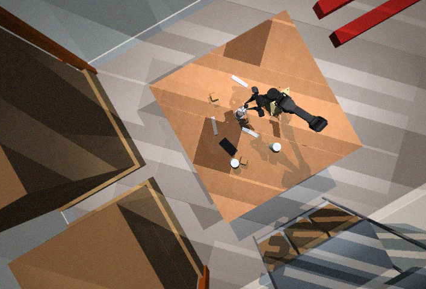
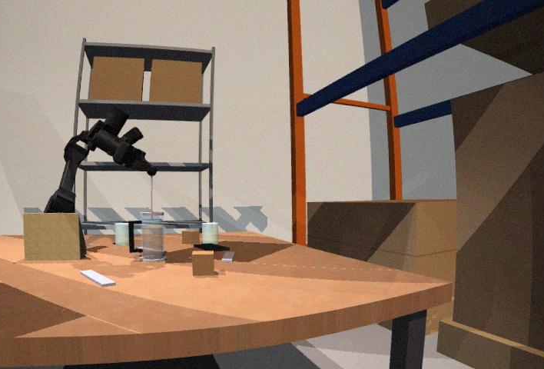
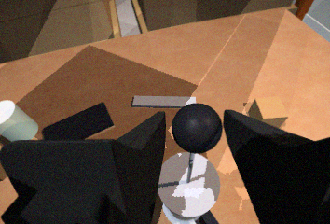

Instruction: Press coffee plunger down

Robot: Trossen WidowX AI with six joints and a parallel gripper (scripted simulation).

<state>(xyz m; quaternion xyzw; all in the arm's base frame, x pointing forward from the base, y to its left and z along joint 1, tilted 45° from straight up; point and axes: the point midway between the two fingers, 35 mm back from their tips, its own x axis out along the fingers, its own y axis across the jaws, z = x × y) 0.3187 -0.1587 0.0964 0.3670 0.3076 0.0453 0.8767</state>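
In the exterior view, left to right: the tool (image 1: 245,104) (image 2: 150,170) (image 3: 194,118) is part-open, its 2 fingers either side of the black plunger knob (image 1: 245,106) (image 2: 151,172) (image 3: 197,128), not visibly clamped. The French press (image 1: 239,114) (image 2: 152,239) (image 3: 187,198) stands upright on the desk (image 1: 186,76) (image 2: 281,300) (image 3: 247,61) below, plunger raised; the wooden cube (image 1: 213,98) (image 2: 203,264) (image 3: 268,114) lies beyond. Best centre the knob, close gently, then push straight down along the rod (image 2: 151,191) (image 3: 190,168) (sideways force could tip the glass).
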